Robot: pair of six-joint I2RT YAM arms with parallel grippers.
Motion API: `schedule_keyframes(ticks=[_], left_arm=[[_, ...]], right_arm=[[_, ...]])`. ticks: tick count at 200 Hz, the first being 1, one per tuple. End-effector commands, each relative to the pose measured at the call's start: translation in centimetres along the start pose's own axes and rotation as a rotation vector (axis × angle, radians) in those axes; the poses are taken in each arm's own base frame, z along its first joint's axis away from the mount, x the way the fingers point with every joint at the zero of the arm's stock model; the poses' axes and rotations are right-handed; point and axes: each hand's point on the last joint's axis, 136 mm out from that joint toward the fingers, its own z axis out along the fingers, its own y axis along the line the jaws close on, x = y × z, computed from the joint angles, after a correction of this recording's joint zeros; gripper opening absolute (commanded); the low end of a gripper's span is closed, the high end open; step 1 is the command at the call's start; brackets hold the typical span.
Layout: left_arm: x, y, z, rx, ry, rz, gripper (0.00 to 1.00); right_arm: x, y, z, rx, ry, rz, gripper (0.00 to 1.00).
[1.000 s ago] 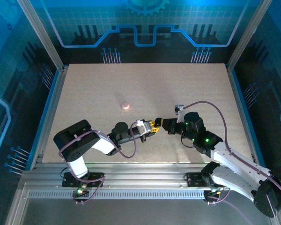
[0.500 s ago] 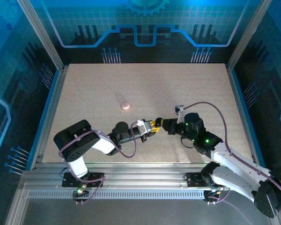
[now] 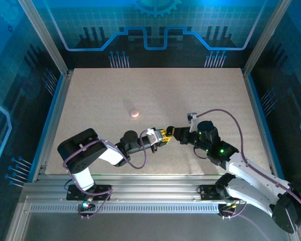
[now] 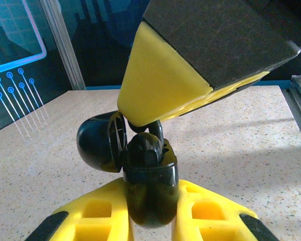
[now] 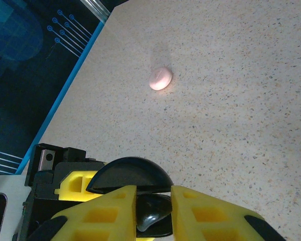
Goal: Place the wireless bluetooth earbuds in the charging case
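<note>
My left gripper [image 4: 150, 203] is shut on the body of a black charging case [image 4: 150, 191], held upright with its round lid [image 4: 98, 143] swung open to the left. My right gripper [image 5: 153, 201] meets it tip to tip from above and is part open around a black earbud [image 5: 153, 211], which sits at the case's mouth under the lid [image 5: 128, 173]. From the left wrist, the earbud [image 4: 145, 148] shows in the case opening beneath a right finger [image 4: 160, 85]. In the top view both grippers [image 3: 166, 134] [image 3: 174, 133] join just above the table's middle front.
A small round pink puck [image 3: 134, 113] lies alone on the speckled table [image 3: 200, 95], left of and beyond the grippers; it also shows as the pink puck [image 5: 160, 78] from the right wrist. Metal frame rails [image 3: 55, 108] border the table.
</note>
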Motion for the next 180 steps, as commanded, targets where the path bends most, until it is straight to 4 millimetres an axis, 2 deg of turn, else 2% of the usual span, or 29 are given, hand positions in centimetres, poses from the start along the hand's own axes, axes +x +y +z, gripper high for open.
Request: schedule_keyframes(ticks=[1,104,144,154,180], left_arm=[[-2.4,0.9,0.2,-0.039,-0.072,0.018,0.09],[-2.4,0.9,0.0,-0.044,-0.071,0.019,0.08],[-2.6,0.7,-0.1,-0.038,-0.074,0.018,0.08],[-2.6,0.7,-0.1,-0.036,-0.076,0.016,0.08],[-3.0,0.4,-0.4,-0.021,-0.084,-0.009,0.08]], right_arm=[[1.2,0.5,0.1,-0.029,0.029,0.002,0.25],[0.7,1.2,-0.1,-0.058,0.010,-0.004,0.32],[-0.1,1.6,-0.9,-0.065,-0.022,-0.027,0.36],[-0.4,1.7,-1.2,-0.064,-0.031,-0.048,0.38],[-2.0,2.1,-2.5,-0.061,-0.077,-0.148,0.50]])
